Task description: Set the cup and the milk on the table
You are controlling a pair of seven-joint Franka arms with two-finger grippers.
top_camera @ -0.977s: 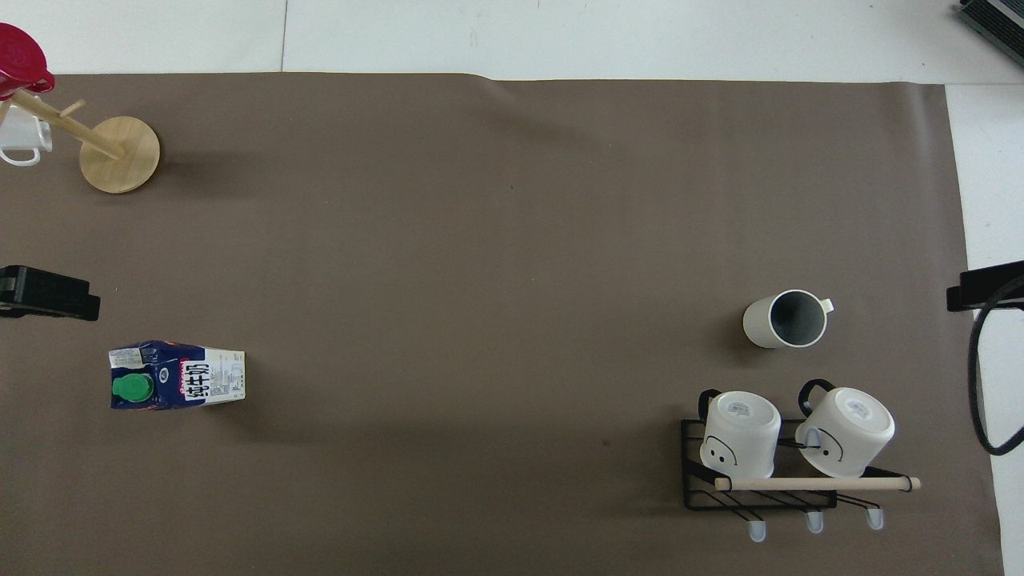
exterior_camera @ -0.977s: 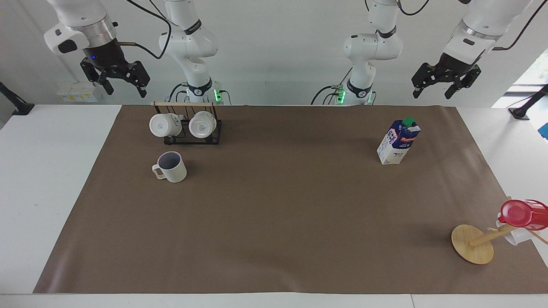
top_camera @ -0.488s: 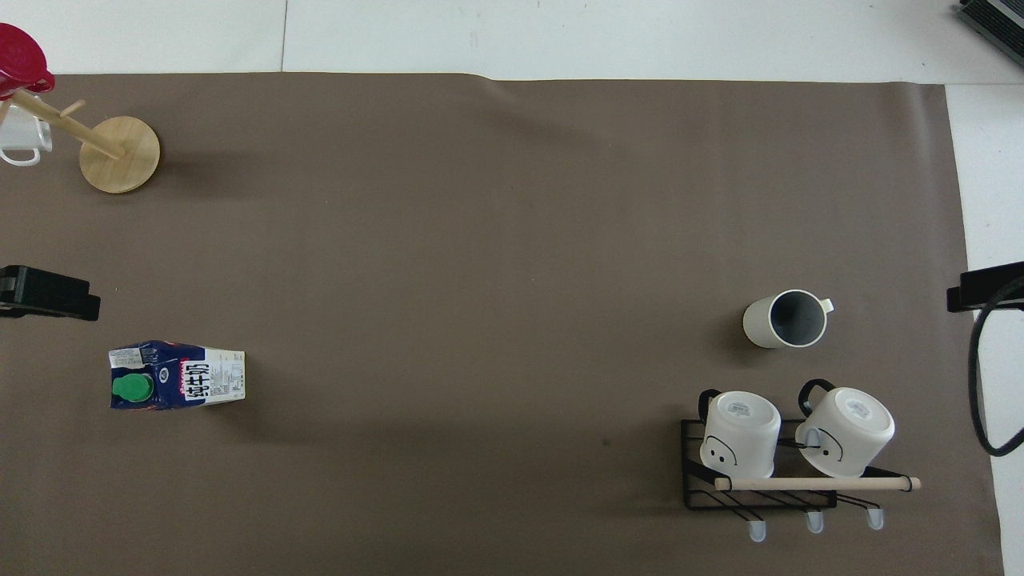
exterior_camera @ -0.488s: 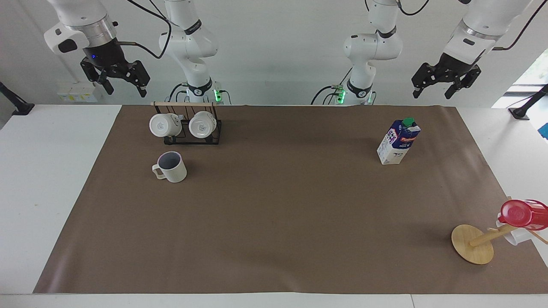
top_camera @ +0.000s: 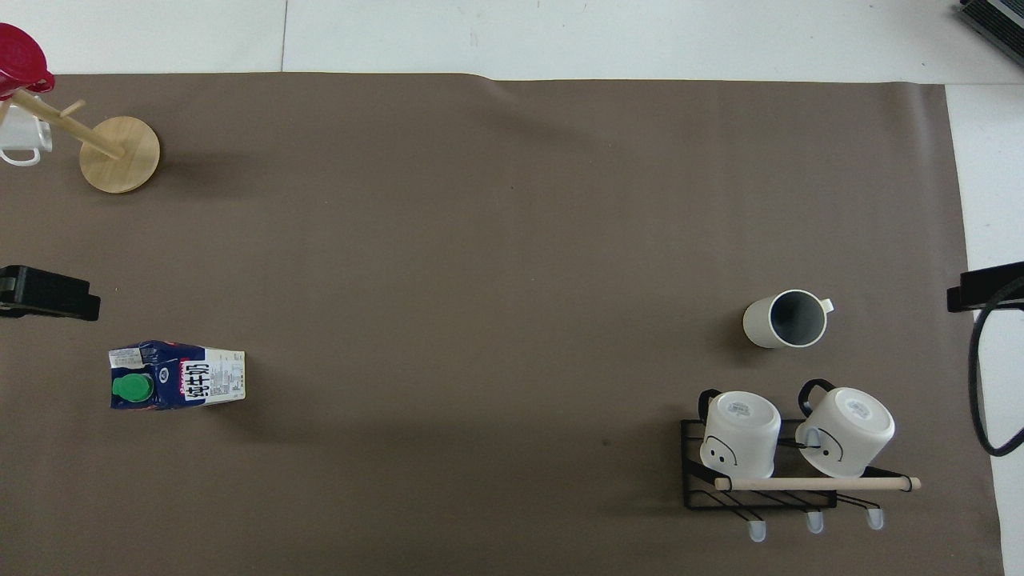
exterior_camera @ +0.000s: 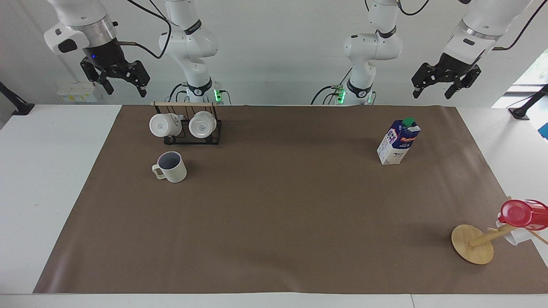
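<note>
The cream cup (exterior_camera: 171,167) stands upright on the brown mat (exterior_camera: 282,205) of the white table (exterior_camera: 43,171), toward the right arm's end; it also shows in the overhead view (top_camera: 786,319). The blue and white milk carton (exterior_camera: 398,142) with a green cap stands upright on the mat toward the left arm's end, and shows in the overhead view (top_camera: 178,376). My right gripper (exterior_camera: 124,90) hangs open and empty, high over the table edge beside the mug rack. My left gripper (exterior_camera: 431,94) hangs open and empty, high over the mat's edge near the milk.
A black wire rack (exterior_camera: 186,126) with two white mugs stands nearer to the robots than the cup. A wooden mug tree (exterior_camera: 472,244) holding a red cup (exterior_camera: 522,214) and a white mug stands at the mat's corner farthest from the robots, at the left arm's end.
My right gripper has not moved. The cup, the milk and the left gripper have not moved.
</note>
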